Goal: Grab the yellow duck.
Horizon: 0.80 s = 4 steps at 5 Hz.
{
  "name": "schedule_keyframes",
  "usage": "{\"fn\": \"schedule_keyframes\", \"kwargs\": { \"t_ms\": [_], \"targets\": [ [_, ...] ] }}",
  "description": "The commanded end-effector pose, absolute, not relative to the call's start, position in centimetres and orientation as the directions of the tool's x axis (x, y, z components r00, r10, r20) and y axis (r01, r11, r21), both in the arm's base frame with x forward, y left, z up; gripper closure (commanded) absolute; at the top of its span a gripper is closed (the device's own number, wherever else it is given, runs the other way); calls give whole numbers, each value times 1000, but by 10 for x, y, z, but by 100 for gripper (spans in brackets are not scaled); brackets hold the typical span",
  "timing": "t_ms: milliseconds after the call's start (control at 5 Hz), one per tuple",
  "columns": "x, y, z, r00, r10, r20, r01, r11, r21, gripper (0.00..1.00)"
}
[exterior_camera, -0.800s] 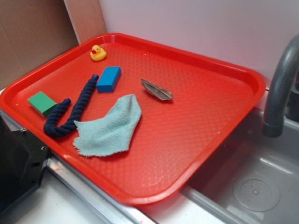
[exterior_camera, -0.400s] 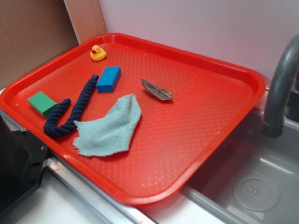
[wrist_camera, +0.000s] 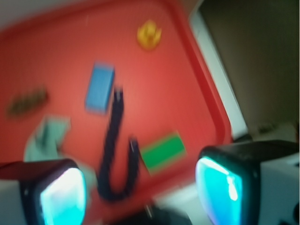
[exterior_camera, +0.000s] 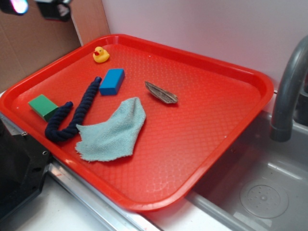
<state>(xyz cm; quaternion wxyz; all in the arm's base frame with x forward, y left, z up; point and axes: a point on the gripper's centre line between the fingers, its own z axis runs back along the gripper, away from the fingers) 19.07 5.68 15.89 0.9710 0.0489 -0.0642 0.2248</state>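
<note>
Gripper [wrist_camera: 140, 187] now entering top-left corner of exterior view, absent moments ago; fingers standing apart, empty. Yellow duck [exterior_camera: 100, 54] sitting untouched at far corner of red tray [exterior_camera: 250, 79], beyond blue block [exterior_camera: 112, 81]. Approach just beginning

Gripper [wrist_camera: 150, 187], wrist view: two broad fingers, blurred. Each has a dark, near-black casing with rounded corners around a glowing cyan-turquoise pad face [wrist_camera: 63, 197]. Pale grey-white housing shows at the outer edge of both.

Exterior view: only a sliver of the robot [exterior_camera: 36, 7], above and left of the red tray [exterior_camera: 231, 72]. Dark, boxy parts, with one rounded tip showing a cyan-pink sheen. Cables, screws and markings not discernible.
</note>
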Motion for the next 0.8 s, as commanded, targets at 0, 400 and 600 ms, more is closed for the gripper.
{"fn": "schedule_keyframes", "kwargs": {
  "t_ms": [0,400,600],
  "targets": [
    [243,94,133,776,544,319,-568,823,-21,0],
    [263,135,91,684,645,339,-679,734,-28,0],
    [281,144,69,709,624,329,-657,753,-12,0]
  ]
}}
